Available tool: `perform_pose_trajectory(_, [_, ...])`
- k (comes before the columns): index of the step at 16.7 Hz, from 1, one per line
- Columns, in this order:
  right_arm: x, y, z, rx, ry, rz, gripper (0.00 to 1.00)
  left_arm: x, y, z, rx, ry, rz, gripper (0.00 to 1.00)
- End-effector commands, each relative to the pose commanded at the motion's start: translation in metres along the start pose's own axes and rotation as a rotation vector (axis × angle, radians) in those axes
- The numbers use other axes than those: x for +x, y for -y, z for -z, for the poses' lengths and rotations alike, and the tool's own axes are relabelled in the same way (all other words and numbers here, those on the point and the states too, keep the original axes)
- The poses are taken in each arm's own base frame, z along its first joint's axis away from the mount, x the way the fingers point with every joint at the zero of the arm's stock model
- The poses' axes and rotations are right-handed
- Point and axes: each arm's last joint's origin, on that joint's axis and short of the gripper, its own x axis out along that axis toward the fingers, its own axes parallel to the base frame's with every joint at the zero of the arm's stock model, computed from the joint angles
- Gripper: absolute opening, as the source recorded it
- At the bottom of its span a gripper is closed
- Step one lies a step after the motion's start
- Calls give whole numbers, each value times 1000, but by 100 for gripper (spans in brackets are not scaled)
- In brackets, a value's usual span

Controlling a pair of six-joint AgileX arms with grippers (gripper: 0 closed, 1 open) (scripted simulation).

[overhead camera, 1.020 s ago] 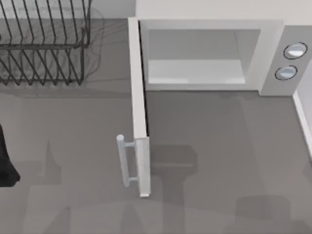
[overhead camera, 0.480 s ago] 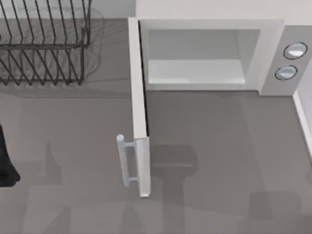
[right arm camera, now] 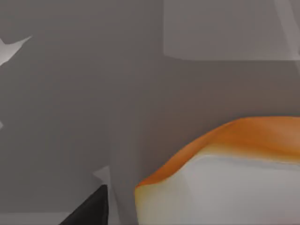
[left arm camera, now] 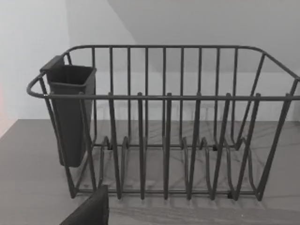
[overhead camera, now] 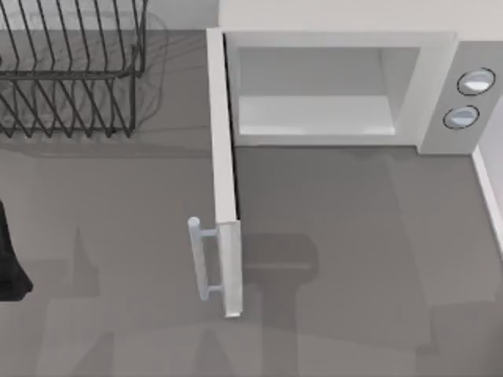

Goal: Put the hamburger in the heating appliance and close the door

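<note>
Microwave (overhead camera: 338,86) sits at the back of the bench (overhead camera: 354,236), door (overhead camera: 224,173) swung wide open, cavity bare. Hamburger (right arm camera: 225,173) looms right up against the right wrist camera. Can't tell what either arm's fingers are doing.

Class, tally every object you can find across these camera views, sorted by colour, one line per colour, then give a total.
White: 1, the microwave with its open door
Black: 2, the wire rack and the cup hung on the rack's end
Orange and whitish: 1, the hamburger, close under the right wrist camera
Total: 4
</note>
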Motion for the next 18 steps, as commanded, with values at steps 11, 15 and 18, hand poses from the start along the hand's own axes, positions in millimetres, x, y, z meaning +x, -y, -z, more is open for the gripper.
perform_pose_trajectory(11, [0, 0, 0, 0, 0, 0, 40, 0, 0, 0, 0, 0, 0, 100])
perform_pose_trajectory(15, [0, 0, 0, 0, 0, 0, 10, 0, 0, 0, 0, 0, 0, 100])
perform_pose_trajectory(18, [0, 0, 0, 0, 0, 0, 0, 0, 0, 0, 0, 0, 0, 100])
